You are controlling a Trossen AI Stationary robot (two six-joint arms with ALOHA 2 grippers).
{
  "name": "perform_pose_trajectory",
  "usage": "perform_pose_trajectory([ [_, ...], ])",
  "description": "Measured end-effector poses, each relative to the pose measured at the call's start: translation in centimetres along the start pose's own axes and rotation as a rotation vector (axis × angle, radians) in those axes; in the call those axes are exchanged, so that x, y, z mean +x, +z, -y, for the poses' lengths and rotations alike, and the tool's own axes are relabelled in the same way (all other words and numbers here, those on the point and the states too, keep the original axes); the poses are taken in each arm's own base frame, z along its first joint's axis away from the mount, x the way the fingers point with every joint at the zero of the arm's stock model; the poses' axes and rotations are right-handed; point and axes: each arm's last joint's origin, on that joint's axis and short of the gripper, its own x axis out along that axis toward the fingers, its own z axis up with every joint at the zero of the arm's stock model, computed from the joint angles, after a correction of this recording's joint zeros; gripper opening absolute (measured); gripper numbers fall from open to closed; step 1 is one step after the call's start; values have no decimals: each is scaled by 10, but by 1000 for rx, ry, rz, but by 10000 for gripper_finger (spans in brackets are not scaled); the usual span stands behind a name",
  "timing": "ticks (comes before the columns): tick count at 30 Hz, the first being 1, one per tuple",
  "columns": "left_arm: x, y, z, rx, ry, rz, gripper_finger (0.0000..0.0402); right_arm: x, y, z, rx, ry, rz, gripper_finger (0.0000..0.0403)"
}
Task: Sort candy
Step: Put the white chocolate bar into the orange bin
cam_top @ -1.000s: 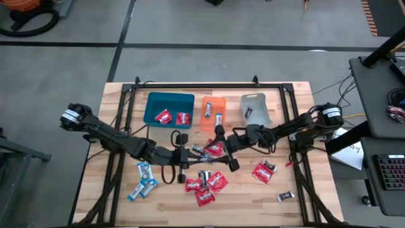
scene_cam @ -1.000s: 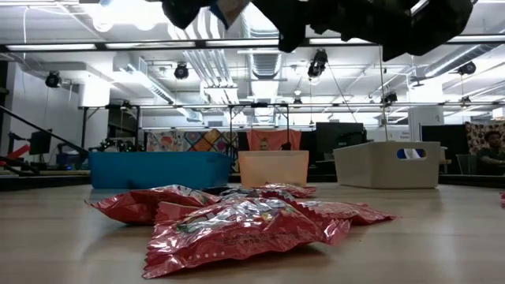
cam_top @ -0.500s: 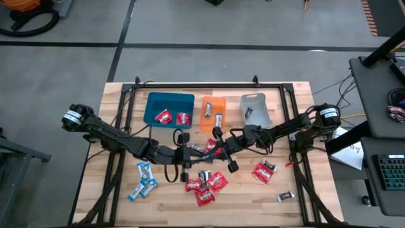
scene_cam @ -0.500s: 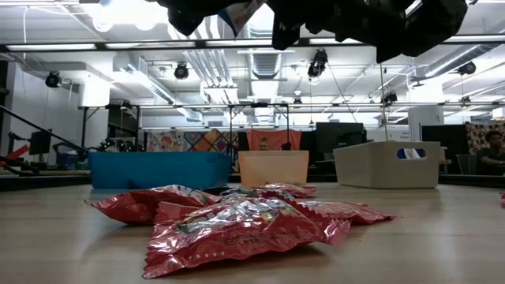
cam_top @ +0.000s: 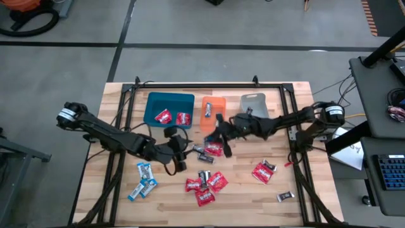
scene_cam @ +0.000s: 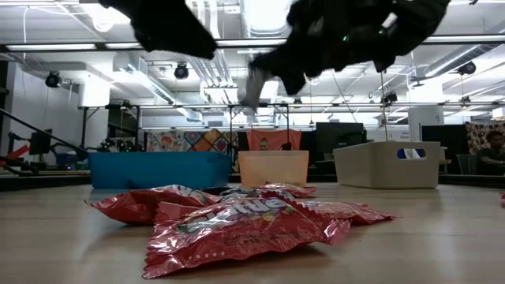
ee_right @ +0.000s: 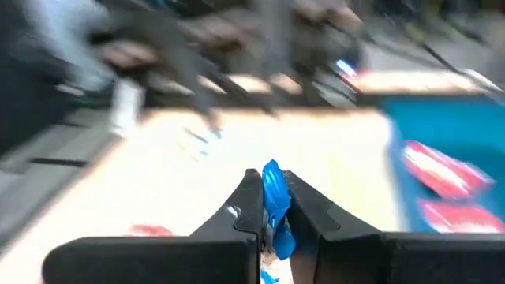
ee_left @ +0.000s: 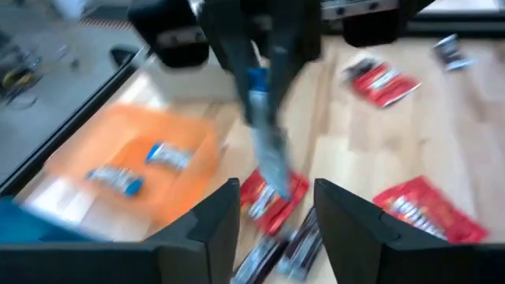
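Wooden slatted table (cam_top: pixel 297 190), three trays at its far edge: right gripper (ee_right: pixel 272 207), above the centre beside the orange plastic tray (cam_top: pixel 214 106), pinches a blue-and-white wrapped sweet (ee_right: pixel 273 201), presumably for that tray; left gripper (cam_top: pixel 179 152) nearby, fingers apart, empty.

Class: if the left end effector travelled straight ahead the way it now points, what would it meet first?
Probably the blue-and-white wrapped candy hanging from the shut right end effector, though how far ahead it is remains unclear.

2 dark jointed arms, silver-capped bases
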Motion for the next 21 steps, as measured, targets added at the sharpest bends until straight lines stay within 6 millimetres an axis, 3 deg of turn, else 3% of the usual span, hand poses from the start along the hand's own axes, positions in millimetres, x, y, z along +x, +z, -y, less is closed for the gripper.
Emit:
perform_pose_trajectory([
  [5, -11, -9, -12, -40, 61, -106, 167, -9, -1, 43, 41, -408, -221, 21],
  [9, -21, -17, -21, -105, 105, -194, 172, -17, -1, 69, 75, -733, -299, 33],
  [14, -27, -29, -27, -186, 138, -317, 172, -16, -6, 84, 75, -787, -324, 58],
  [21, -25, -35, -24, -225, 108, -397, 172, -14, -10, 86, 68, -789, -336, 115],
])
